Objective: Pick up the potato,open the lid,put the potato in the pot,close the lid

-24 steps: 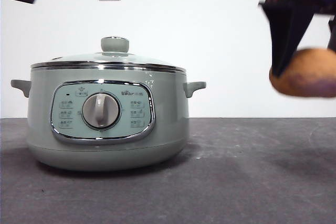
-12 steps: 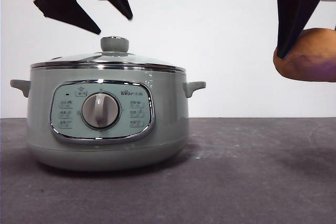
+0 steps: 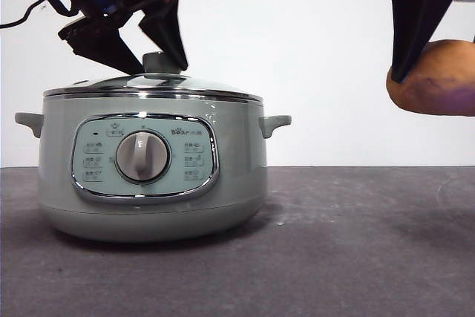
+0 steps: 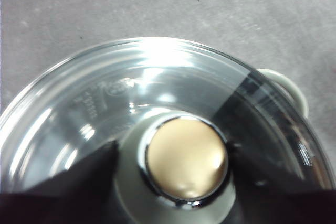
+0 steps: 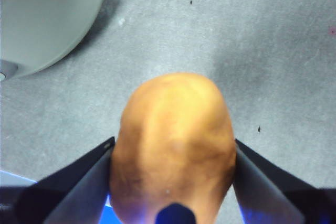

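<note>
The sage-green pot (image 3: pixel 152 176) stands on the dark table with its glass lid (image 3: pixel 152 83) on. My left gripper (image 3: pixel 152 64) is open, its jaws either side of the lid's knob (image 3: pixel 162 61). In the left wrist view the knob (image 4: pixel 186 161) sits between the two black jaws, which stand apart from it, above the lid's glass (image 4: pixel 131 93). My right gripper (image 3: pixel 438 72) is shut on the orange-brown potato (image 3: pixel 434 79) and holds it high in the air to the right of the pot. In the right wrist view the potato (image 5: pixel 173 140) fills the gap between the jaws.
A white wall with a socket stands behind the table. The grey tabletop (image 3: pixel 356 243) stretches right of the pot, under the held potato. The pot's side (image 5: pixel 42 19) shows in the right wrist view.
My left gripper has come down from the top left corner to the lid's knob. My right gripper rose a little with the potato, then held still.
</note>
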